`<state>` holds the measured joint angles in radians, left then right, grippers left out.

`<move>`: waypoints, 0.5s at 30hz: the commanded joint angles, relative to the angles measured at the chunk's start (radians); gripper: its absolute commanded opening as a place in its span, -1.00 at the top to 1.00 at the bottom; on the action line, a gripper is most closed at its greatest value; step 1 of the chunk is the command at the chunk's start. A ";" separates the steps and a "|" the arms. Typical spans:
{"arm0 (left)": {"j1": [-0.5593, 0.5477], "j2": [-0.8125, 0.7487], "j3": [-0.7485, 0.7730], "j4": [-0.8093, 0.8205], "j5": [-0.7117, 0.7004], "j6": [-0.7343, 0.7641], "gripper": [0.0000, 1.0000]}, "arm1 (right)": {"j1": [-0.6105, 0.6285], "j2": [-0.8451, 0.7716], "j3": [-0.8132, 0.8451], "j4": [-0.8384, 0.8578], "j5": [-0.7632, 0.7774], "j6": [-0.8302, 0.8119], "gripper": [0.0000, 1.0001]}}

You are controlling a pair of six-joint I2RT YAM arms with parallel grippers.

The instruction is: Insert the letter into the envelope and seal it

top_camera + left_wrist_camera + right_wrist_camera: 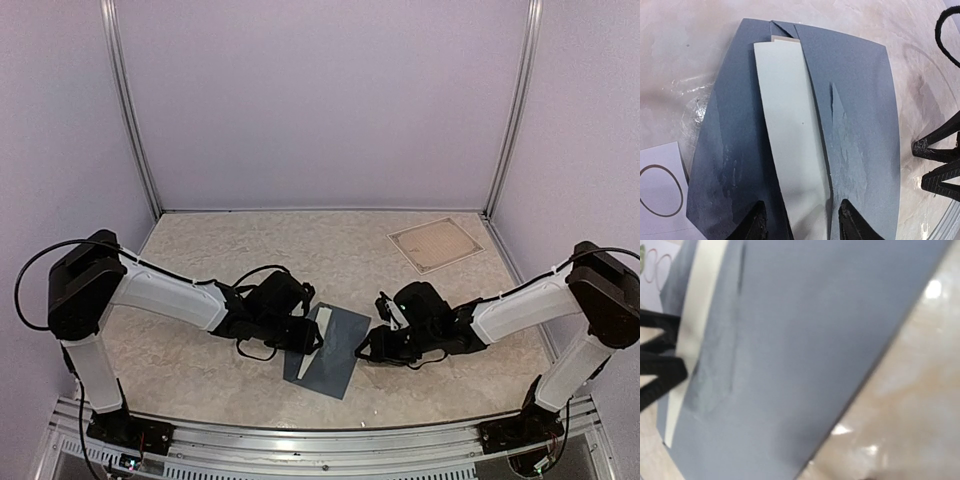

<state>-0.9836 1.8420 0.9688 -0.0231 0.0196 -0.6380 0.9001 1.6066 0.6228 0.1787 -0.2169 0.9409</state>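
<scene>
The dark slate envelope [338, 352] lies flat at the table's middle with its flap open [725, 150]. The white letter [790, 140] lies lengthwise on it, its right edge tucked under the pocket's edge; it also shows in the top view [312, 338]. My left gripper [306, 336] is low over the envelope's left end. Its fingertips [759, 220] stand apart on either side of the letter, open. My right gripper [376, 346] is low at the envelope's right edge. Its fingertips [927, 150] show apart beside that edge. In the right wrist view the envelope [805, 340] fills most of the frame and my own fingers are hidden.
A white sticker strip with circles [660, 190] lies left of the envelope, partly under the left arm. A beige printed sheet [434, 243] lies at the back right. Walls and metal posts close in the table.
</scene>
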 commanded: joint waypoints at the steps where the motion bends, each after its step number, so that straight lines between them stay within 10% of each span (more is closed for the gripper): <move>1: -0.006 -0.031 0.040 -0.095 -0.065 0.050 0.01 | -0.001 -0.027 -0.010 -0.085 0.047 0.002 0.09; 8: 0.002 -0.013 0.064 -0.060 -0.061 0.057 -0.27 | -0.001 0.022 0.001 -0.053 0.040 0.005 0.09; 15: 0.030 0.026 0.073 -0.008 0.003 0.057 -0.12 | -0.001 0.078 0.030 -0.038 0.033 -0.003 0.09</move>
<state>-0.9703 1.8412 1.0126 -0.0746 -0.0189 -0.5953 0.9001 1.6333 0.6464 0.1833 -0.1986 0.9405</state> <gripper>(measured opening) 0.586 0.453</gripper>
